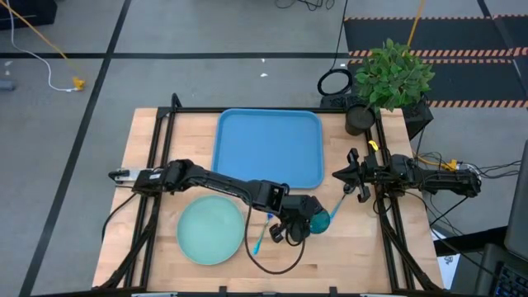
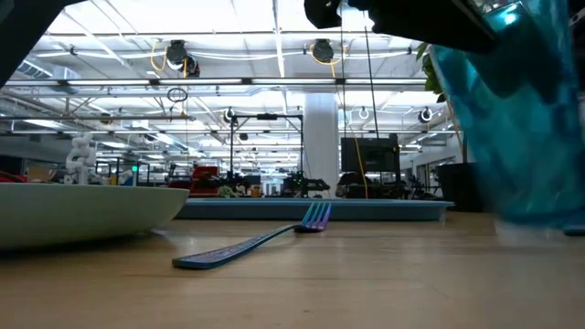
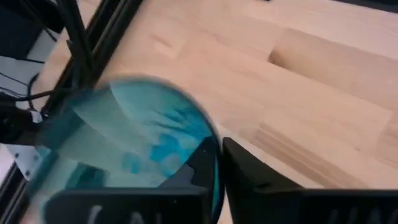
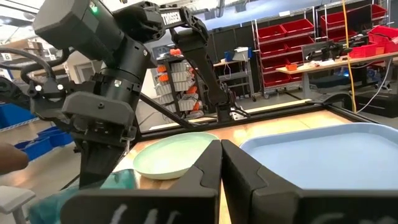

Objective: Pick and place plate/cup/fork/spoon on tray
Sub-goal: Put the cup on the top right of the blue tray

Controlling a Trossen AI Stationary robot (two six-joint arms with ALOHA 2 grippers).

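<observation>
My left gripper (image 1: 307, 227) is shut on the teal cup (image 1: 321, 220) near the table's front, right of centre; the cup fills the right of the low view (image 2: 521, 119). The blue fork (image 1: 261, 235) lies flat between the cup and the mint plate (image 1: 210, 231), which rests on the table at front left. The spoon (image 1: 339, 203) lies on the wood just beyond the cup. The blue tray (image 1: 268, 148) lies flat at the table's far centre. My right gripper (image 1: 337, 175) is shut and empty, hovering right of the tray. My left gripper pinches the cup's side wall at its rim (image 3: 216, 163), one finger inside the cup and one finger (image 3: 249, 177) outside. The fingers come from above, pointing down. The cup sits tilted in the hold; whether its base is clear of the table I cannot tell.
A potted plant (image 1: 392, 78) stands at the far right corner. Black frame rails (image 1: 157, 165) run along the table's left and right sides. Bare wood lies right of the cup and between plate and tray.
</observation>
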